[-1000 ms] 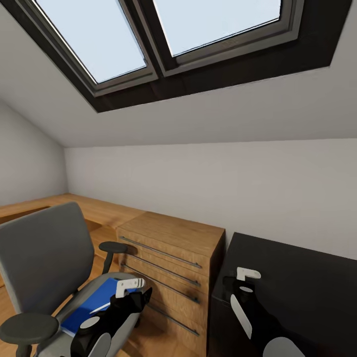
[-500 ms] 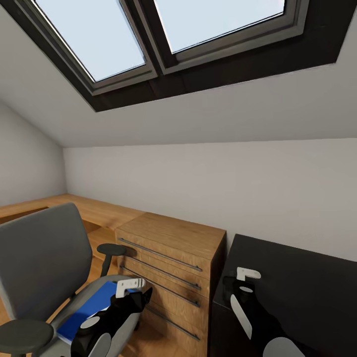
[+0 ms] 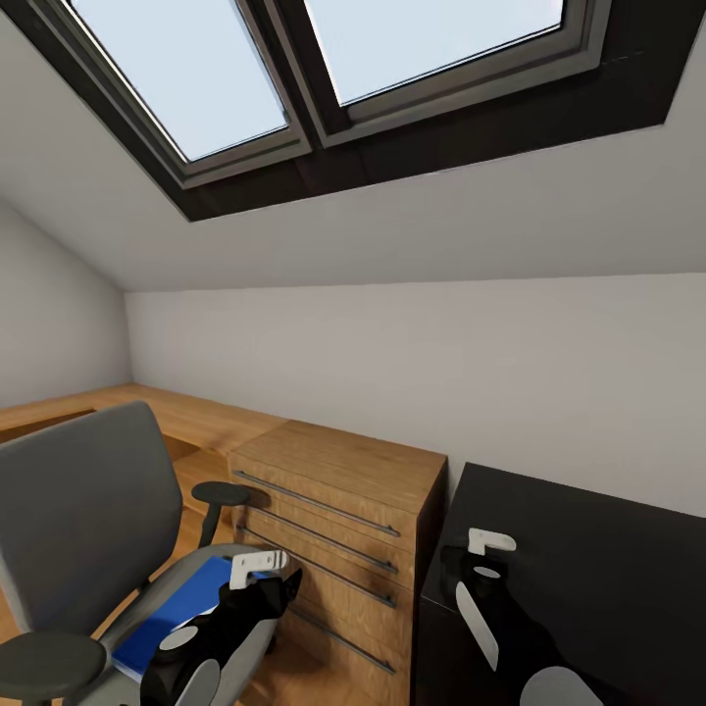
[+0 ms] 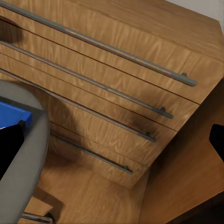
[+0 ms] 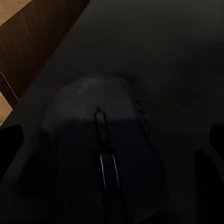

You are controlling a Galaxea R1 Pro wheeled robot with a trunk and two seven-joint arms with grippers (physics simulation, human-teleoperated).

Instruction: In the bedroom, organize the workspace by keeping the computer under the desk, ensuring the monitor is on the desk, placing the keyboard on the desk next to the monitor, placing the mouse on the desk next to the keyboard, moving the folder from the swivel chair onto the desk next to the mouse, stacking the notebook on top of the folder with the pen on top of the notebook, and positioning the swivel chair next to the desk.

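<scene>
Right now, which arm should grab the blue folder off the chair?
Probably the left. Its gripper hangs right by the folder on the chair, while the right gripper is over the desk by the mouse.

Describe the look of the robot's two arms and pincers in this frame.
Both arms are glossy black with rounded light grey cover panels. The left pincer and right pincer each have a black body and black fingers, with a small white, blocky piece on top. No cables or markings are visible.

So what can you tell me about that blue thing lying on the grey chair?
It is the folder, a flat, bright blue rectangle with a thin pale edge. It lies flat on the swivel chair's grey seat, in front of the backrest. The left gripper hangs by its far right end and hides part of it; whether they touch is unclear.
</scene>
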